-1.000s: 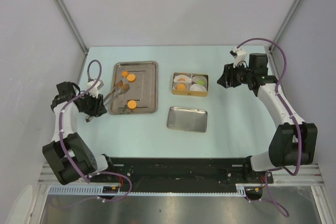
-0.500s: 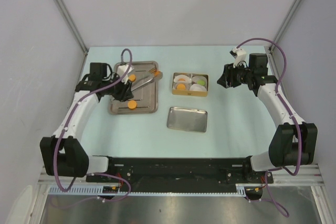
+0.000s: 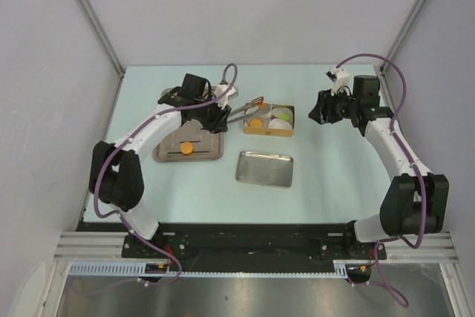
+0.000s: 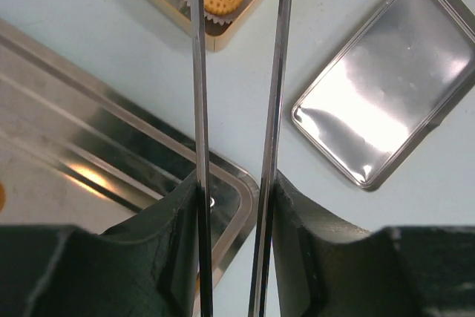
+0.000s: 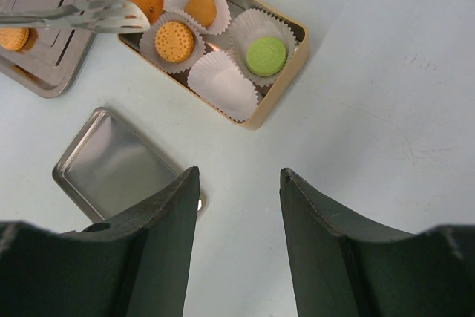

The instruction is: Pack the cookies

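Already in the tin (image 5: pixel 282 79): two orange cookies (image 5: pixel 174 41), one green cookie (image 5: pixel 266 55).

walls (image 3: pixel 260 5) — plain grey | table (image 3: pixel 334 176) — pale green | light even

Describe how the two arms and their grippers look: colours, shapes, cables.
The left arm and right arm have white links between bulky black joints, and a looping purple cable trails along each. The left gripper and right gripper each have two broad, matte black, wedge-like fingers.
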